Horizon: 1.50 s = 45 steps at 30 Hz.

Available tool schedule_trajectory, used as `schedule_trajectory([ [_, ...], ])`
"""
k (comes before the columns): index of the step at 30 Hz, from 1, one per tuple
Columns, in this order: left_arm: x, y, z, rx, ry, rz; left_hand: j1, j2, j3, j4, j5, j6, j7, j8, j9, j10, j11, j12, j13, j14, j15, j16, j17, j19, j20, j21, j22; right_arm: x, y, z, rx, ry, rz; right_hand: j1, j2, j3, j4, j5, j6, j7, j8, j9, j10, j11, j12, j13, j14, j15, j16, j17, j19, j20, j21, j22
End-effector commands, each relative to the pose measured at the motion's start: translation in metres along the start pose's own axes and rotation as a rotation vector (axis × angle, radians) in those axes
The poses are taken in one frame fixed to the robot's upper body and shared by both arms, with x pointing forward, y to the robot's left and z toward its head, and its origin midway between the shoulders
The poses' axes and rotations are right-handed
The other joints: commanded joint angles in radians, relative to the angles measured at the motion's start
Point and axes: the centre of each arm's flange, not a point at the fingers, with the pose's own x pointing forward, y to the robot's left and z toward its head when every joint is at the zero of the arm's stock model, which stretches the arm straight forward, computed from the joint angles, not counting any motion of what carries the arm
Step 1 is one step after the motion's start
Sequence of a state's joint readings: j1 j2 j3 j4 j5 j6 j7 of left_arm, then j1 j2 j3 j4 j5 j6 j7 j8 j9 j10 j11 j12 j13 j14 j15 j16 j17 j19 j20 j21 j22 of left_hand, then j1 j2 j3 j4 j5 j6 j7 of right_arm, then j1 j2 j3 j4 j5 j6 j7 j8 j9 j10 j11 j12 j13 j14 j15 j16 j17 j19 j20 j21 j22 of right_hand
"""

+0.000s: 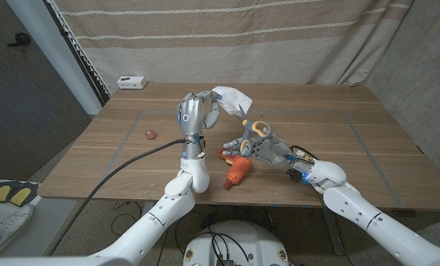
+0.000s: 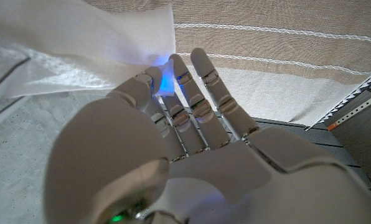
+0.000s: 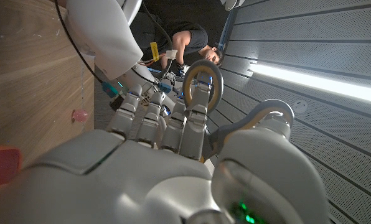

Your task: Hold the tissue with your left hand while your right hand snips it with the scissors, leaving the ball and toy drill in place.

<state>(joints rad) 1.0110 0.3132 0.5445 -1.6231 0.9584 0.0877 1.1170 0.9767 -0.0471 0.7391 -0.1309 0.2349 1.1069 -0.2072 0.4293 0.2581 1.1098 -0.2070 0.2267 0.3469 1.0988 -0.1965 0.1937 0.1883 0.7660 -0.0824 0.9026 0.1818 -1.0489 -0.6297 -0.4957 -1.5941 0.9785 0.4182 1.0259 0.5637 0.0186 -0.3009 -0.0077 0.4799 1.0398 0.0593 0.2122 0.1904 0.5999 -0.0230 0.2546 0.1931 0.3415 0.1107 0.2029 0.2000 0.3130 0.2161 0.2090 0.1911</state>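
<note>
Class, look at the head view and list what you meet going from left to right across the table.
White box → pink ball → left hand → tissue, held up by that hand → right hand holding the scissors.

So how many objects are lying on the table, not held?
3: a pink ball left of the left hand, an orange toy drill by the right hand, a white box at the far edge.

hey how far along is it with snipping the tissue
Done: the left hand holds the tissue up above the table, and the right hand has the scissors, its fingers through the handles. In hand: bringing the scissors to the tissue. Left: the snip; no cut shows. The ball and toy drill sit on the table.
</note>
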Motion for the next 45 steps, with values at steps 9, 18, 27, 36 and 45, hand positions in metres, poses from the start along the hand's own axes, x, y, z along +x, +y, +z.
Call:
schedule_trajectory([
  [9,-0.002,-0.004,-0.003,0.005,0.008,-0.013,-0.006,-0.009,0.01,0.003,0.004,-0.009,-0.004,0.009,0.007,0.004,0.0,0.003,0.003,0.0,-0.043,0.004,0.005,-0.006,-0.079,0.007,0.002,-0.007,-0.004,0.005,-0.017,-0.004,-0.017,0.023,0.006,0.008,-0.011,0.01,0.008,0.0,0.001,0.004,0.008,0.004,0.0,0.002,0.01,0.001,0.003,0.002,0.015,0.001,0.005,-0.001],
  [18,-0.001,-0.007,-0.005,-0.006,0.008,-0.014,-0.008,-0.01,0.012,0.004,0.005,-0.011,-0.004,0.011,0.008,0.001,0.0,0.001,0.001,0.0,-0.043,0.004,0.004,-0.006,-0.079,0.009,0.002,-0.001,-0.004,0.003,-0.011,0.003,-0.002,0.026,0.009,0.01,-0.012,0.011,-0.001,0.0,-0.004,0.004,0.003,0.005,-0.003,0.002,0.01,0.003,0.001,0.001,0.017,0.001,0.005,-0.001],
  [27,-0.001,-0.008,-0.006,-0.008,0.006,-0.016,-0.008,-0.011,0.014,0.003,0.006,-0.012,-0.004,0.014,0.01,0.0,0.0,0.001,0.001,-0.002,-0.043,0.003,0.004,-0.006,-0.079,0.009,0.002,0.004,-0.003,0.003,-0.008,0.004,0.008,0.028,0.011,0.011,-0.013,0.011,-0.005,-0.005,-0.006,0.004,0.003,0.005,-0.003,0.002,0.011,0.004,0.001,0.001,0.018,0.002,0.004,-0.001],
  [36,0.001,-0.007,-0.006,-0.012,-0.006,-0.008,-0.013,-0.012,0.016,0.007,0.008,-0.012,-0.004,0.017,0.011,-0.002,0.0,0.001,0.001,-0.004,-0.042,0.003,0.004,-0.009,-0.075,0.007,0.001,0.008,-0.005,0.005,-0.017,0.01,0.02,0.03,0.013,0.012,-0.014,0.012,-0.008,-0.01,-0.008,0.005,0.002,0.005,-0.004,0.002,0.012,0.004,0.001,0.0,0.018,0.002,0.004,-0.001],
  [45,-0.003,-0.005,-0.007,-0.015,0.001,-0.004,-0.014,-0.014,0.018,0.007,0.012,-0.012,-0.005,0.019,0.013,-0.005,-0.001,-0.001,-0.002,-0.009,-0.043,0.001,0.004,-0.01,-0.075,0.006,0.001,0.005,-0.005,0.006,-0.012,0.019,0.008,0.054,0.023,0.023,-0.025,0.016,-0.006,-0.013,-0.007,0.006,0.003,0.003,-0.005,0.002,0.016,0.002,0.001,-0.001,0.019,0.001,0.003,-0.002],
])
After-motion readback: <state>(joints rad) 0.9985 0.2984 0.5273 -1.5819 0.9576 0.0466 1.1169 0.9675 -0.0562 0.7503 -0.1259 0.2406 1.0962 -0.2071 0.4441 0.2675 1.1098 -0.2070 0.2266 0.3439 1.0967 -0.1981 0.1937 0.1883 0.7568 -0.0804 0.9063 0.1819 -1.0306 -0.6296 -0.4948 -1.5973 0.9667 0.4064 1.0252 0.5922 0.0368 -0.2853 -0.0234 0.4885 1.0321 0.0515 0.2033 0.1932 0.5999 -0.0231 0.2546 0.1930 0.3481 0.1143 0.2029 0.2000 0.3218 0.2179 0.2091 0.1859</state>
